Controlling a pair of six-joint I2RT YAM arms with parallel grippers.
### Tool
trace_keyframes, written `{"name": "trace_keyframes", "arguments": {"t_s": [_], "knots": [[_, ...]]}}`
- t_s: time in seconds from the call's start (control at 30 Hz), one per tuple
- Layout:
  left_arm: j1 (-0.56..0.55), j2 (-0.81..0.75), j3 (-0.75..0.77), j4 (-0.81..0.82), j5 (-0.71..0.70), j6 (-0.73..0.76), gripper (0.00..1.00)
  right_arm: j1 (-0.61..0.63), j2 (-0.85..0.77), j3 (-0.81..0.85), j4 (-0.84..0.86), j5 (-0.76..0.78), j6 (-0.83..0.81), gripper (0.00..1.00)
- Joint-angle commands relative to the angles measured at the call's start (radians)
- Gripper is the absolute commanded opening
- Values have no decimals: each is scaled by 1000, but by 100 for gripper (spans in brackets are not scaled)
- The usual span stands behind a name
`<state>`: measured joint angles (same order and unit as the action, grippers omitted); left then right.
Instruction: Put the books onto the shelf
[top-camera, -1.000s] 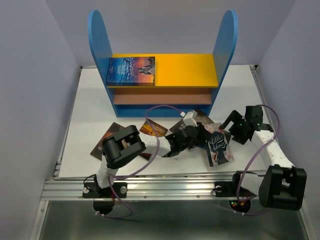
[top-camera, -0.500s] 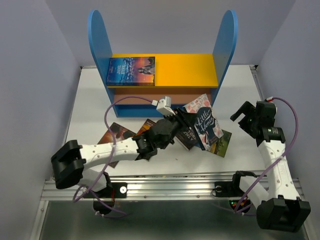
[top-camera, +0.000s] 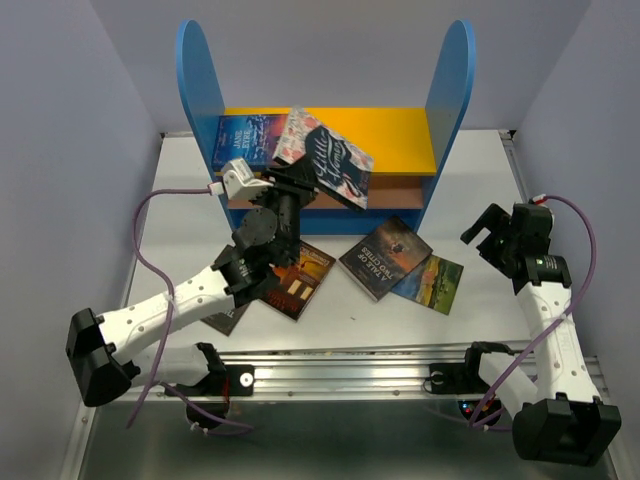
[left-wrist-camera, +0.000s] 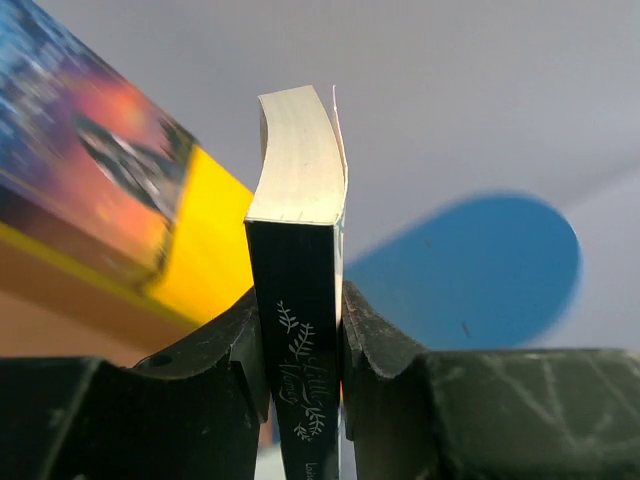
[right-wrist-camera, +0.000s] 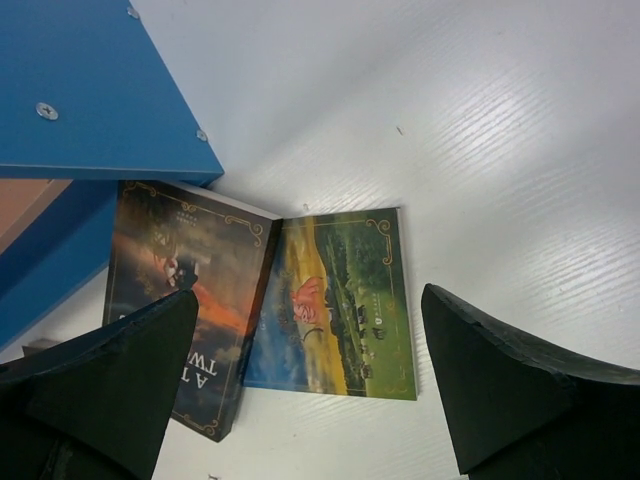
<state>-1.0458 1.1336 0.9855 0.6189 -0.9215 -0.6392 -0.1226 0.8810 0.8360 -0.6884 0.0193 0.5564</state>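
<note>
Left gripper (top-camera: 293, 182) is clamping the navy book (top-camera: 332, 160) by its spine, tilting it over the shelf's (top-camera: 400, 140) yellow board beside the blue book (top-camera: 243, 140); the board's right half is showing bare. Right gripper (top-camera: 483, 225) is gaping wide above the green book (right-wrist-camera: 335, 300).

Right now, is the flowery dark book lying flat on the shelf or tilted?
Tilted, not flat. The left gripper clamps the flowery dark book at its spine, holding it slanted over the shelf.

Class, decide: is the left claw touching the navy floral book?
Touching. The left wrist view shows the left claw, both fingers pressed against the navy floral book, no gap either side.
</note>
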Motion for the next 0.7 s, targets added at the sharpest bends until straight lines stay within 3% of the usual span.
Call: {"name": "trace_keyframes", "arguments": {"t_s": [0.0, 0.13, 0.4, 0.67], "knots": [[130, 29, 110, 119, -189, -46, 0, 3, -8, 37, 3, -10, -24, 100], [190, 90, 188, 146, -301, -31, 0, 3, -5, 29, 9, -12, -32, 100], [325, 152, 219, 205, -274, -65, 0, 3, 10, 25, 26, -78, -46, 100], [409, 178, 245, 29, -177, -200, 0, 3, 12, 18, 30, -82, -49, 100]]}}
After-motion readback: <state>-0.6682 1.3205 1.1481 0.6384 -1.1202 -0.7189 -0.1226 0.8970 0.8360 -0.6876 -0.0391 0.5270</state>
